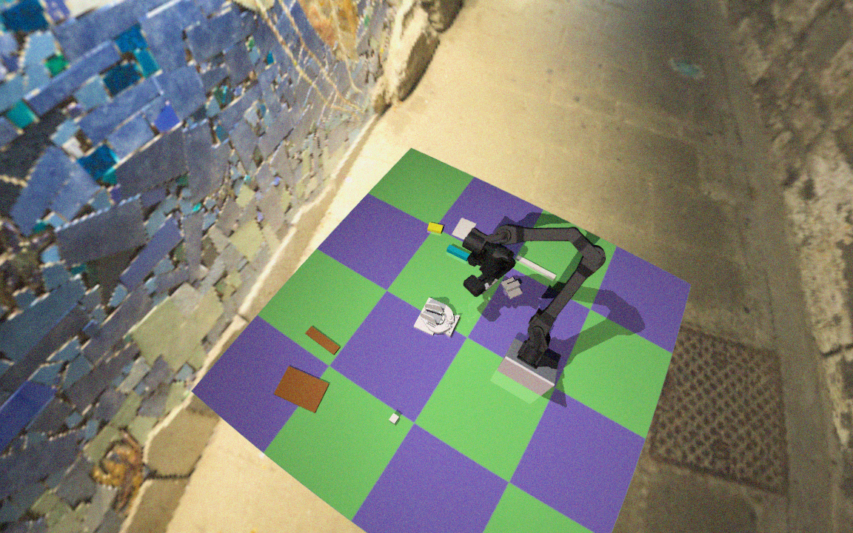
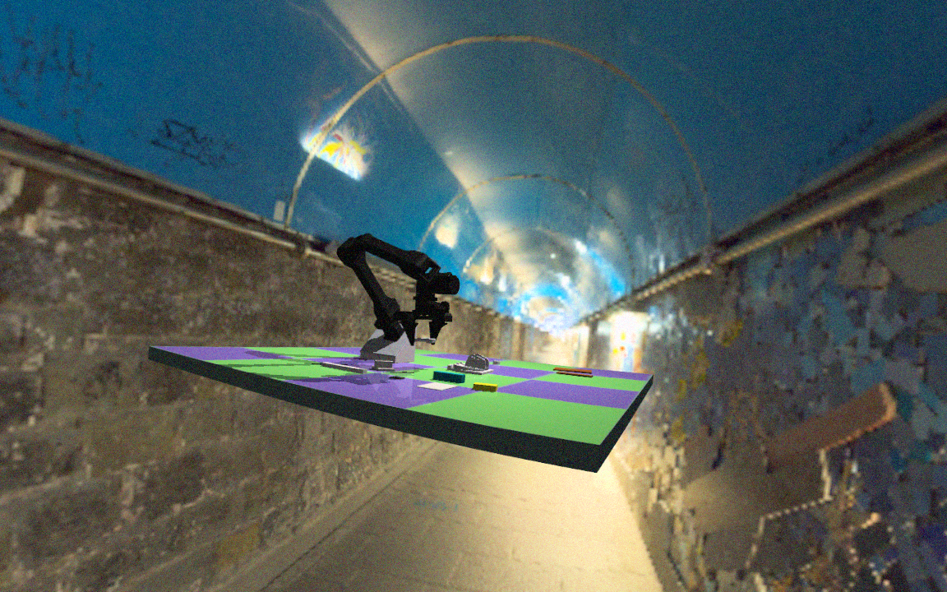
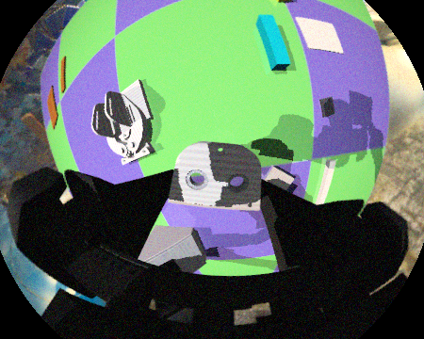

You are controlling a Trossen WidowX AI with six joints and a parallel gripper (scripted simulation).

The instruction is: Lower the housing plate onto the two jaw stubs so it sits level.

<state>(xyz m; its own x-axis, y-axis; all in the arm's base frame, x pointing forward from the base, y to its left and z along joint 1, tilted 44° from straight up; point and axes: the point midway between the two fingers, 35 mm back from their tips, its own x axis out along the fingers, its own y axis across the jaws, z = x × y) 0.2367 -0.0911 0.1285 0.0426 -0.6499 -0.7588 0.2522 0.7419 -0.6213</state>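
The plate (image 3: 190,193) (image 2: 425,339) is gripped between the fingers of the gripper (image 3: 216,179) (image 2: 425,339) (image 1: 486,285), above the mat and apart from the jaw assembly (image 1: 437,317) (image 2: 471,364) (image 3: 122,123); it should be centred level over both stubs, then lowered gently.

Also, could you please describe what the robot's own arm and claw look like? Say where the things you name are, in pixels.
The robot's jointed arm (image 1: 571,286) (image 2: 368,280) is matte black to dark grey, with long, slim, boxy links and chunky, rounded joints. Its black, two-fingered claw (image 3: 216,179) has broad, angular fingers that taper towards their tips. I can't make out any markings, sleeve or loose cable on either.
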